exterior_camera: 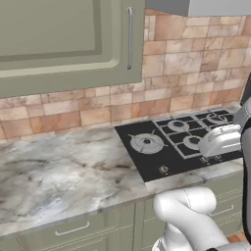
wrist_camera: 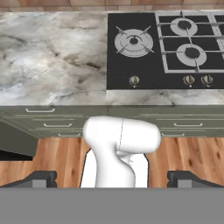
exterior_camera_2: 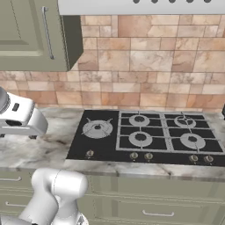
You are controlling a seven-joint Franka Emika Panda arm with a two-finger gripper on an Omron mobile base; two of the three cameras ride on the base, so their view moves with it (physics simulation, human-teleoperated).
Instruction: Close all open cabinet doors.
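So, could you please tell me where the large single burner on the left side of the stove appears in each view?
Left base view: the large burner sits right of centre, at the cooktop's near-left end.
Right base view: it lies left of centre, at the cooktop's left end.
Hand view: it is upper centre, at the cooktop's left end.
Shared landmark: the control knob just in front of it.

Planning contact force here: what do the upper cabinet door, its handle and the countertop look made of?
Cabinet door: looks like matte sage-painted wood or MDF, flat colour with no grain and a moulded raised-edge panel. Handle: apparently brushed metal, a silver bar with a soft highlight. Countertop: seemingly polished marble or marble-look stone, grey-beige veining with a slight sheen.
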